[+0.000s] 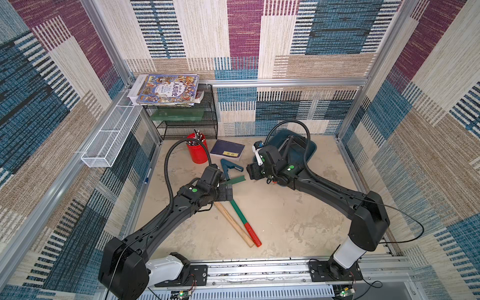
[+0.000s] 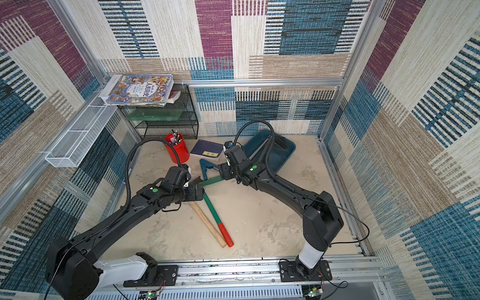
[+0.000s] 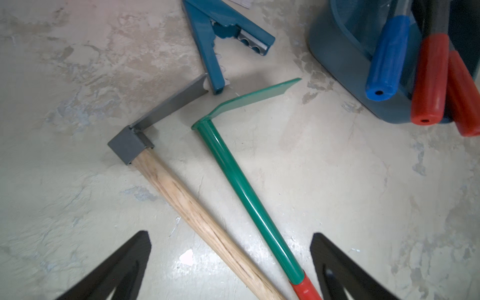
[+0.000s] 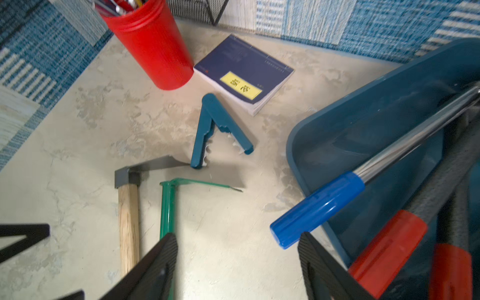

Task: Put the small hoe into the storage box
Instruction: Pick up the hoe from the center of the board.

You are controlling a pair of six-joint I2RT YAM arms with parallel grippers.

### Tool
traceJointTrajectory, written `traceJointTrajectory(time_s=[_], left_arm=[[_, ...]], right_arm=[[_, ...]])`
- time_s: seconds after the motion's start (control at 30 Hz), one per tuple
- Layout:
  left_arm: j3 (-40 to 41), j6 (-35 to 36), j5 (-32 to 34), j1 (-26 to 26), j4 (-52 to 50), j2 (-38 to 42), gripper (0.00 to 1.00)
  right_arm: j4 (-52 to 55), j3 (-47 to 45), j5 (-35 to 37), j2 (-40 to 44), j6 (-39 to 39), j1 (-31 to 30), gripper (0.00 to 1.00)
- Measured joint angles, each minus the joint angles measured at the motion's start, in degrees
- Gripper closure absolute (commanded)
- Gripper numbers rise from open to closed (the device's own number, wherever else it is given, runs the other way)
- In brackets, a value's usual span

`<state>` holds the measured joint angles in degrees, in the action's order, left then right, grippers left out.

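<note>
Two small hoes are lying on the table point(image 1: 285, 220), left of centre, both outside the storage box point(image 2: 284, 153).
- The wooden-handled hoe point(image 3: 180, 197) is sitting on the left with its grey head toward the far side.
- The green hoe point(image 3: 246, 197), which has a red grip, is lying just beside it on the right.
- Their handles are converging toward the near side, and both blades are pointing right.
- The grey blade's tip is meeting one leg of a teal hinged tool point(image 4: 205, 124). I cannot tell which hoe is the intended one.

The storage box is sitting at the far right of the table. A blue-gripped tool point(image 4: 319, 205) and red-gripped tools point(image 4: 389, 244) are poking out over its near-left end.

The left gripper point(image 3: 230, 235) is hanging above the two handles. Its fingers are spread wide and are clasping nothing, and both shafts are showing between them in the left wrist view.

The right gripper point(image 4: 237, 235) is hanging near the green blade's tip, between the hoes and the box. Its fingers are standing apart with bare table and the blue grip's end showing between them.

A red pen cup point(image 4: 153, 49) and a dark blue notebook point(image 4: 241, 67) are sitting farther back.
</note>
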<state>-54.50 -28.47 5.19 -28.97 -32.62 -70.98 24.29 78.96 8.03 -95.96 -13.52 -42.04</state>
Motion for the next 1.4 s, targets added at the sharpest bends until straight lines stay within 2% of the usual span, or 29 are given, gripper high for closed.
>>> traceJointTrajectory(time_s=[0.23, 0.43, 0.83, 1.4], left_arm=[[2.27, -1.31, -1.11, 3.54, -1.01, 2.80, 0.00], [4.33, -1.53, -1.77, 4.90, -1.05, 2.95, 0.00], [6.03, -1.53, -3.37, 5.90, -0.59, 3.32, 0.00], [7.10, -1.53, -3.89, 7.10, -1.05, 5.40, 0.00]], right_arm=[[-0.07, -5.11, 0.02, -0.15, -1.53, -3.61, 0.27], [0.00, -5.79, 0.11, -2.29, -2.36, -6.75, 0.29], [4.22, -1.11, -0.17, -9.44, -4.09, -11.26, 0.35], [10.97, 6.34, -1.01, -19.30, -5.35, -14.14, 0.44]])
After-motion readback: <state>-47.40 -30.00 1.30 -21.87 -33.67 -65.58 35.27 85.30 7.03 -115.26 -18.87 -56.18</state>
